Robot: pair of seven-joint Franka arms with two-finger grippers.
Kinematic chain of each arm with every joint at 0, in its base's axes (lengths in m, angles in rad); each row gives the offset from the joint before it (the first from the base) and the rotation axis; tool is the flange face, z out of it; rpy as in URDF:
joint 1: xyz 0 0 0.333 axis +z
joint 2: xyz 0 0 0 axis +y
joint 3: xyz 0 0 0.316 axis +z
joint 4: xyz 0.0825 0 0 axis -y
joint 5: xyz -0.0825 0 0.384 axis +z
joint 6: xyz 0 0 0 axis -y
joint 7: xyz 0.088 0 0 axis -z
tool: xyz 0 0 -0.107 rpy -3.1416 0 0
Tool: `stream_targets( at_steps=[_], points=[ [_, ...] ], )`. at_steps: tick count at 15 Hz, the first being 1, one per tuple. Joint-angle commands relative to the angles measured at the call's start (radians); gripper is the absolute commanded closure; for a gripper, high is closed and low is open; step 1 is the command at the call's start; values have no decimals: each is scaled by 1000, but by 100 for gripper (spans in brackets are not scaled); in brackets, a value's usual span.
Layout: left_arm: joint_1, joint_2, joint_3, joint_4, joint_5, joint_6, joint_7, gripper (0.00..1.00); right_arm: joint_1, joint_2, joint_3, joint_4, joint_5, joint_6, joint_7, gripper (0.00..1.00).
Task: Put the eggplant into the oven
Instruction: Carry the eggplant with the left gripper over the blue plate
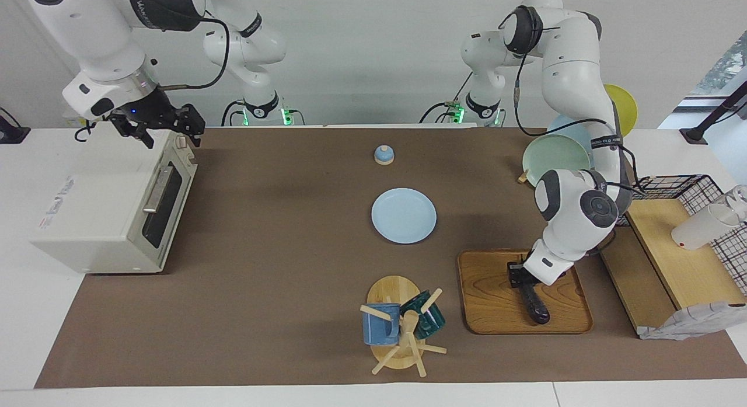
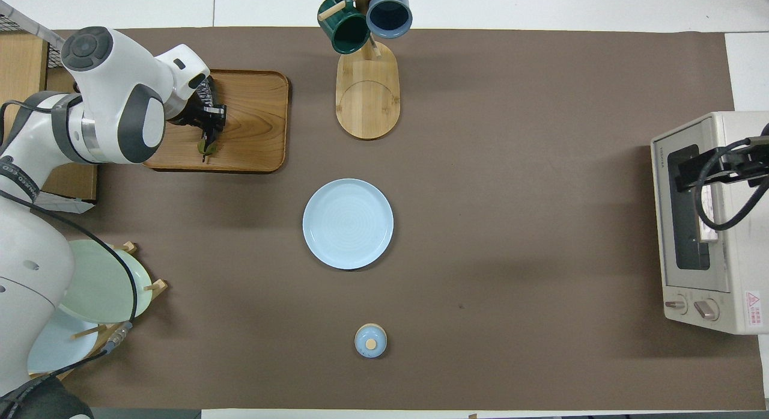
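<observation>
The dark purple eggplant (image 1: 537,308) lies on a wooden tray (image 1: 490,296) toward the left arm's end of the table. In the overhead view its green stem and part of its dark body show. My left gripper (image 1: 521,277) is down at the eggplant's stem end, over the tray (image 2: 252,118), and it also shows in the overhead view (image 2: 210,127). The cream-white oven (image 1: 87,220) stands at the right arm's end with its glass door closed. My right gripper (image 1: 166,129) hangs open over the oven's (image 2: 739,226) top, toward the end farther from the robots, and shows in the overhead view (image 2: 712,166).
A light blue plate (image 1: 404,215) sits mid-table, with a small blue lid (image 1: 383,155) nearer to the robots. A mug tree (image 1: 397,325) with a blue and a green mug stands beside the tray. A plate rack (image 1: 557,156) and a wire basket (image 1: 683,191) are at the left arm's end.
</observation>
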Motion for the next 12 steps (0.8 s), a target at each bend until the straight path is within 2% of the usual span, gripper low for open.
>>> stream_targets(
  at_steps=[1,4,7,9,12],
  points=[
    [-4,-23,1,20,15,-61,2,100,-8,-10,2,-6,27,-22,12,0],
    [-13,-81,0,37,-17,-170,-2,100,-8,-10,2,-6,27,-22,12,0],
    [-18,-190,-2,20,-96,-291,-9,100,-8,-10,2,-6,27,-22,12,0],
    [-68,-250,-2,12,-145,-372,-51,100,-8,-10,2,-6,27,-22,12,0],
    [-149,-313,-3,-38,-155,-371,-153,100,-8,-10,2,-6,27,-22,12,0]
  ],
)
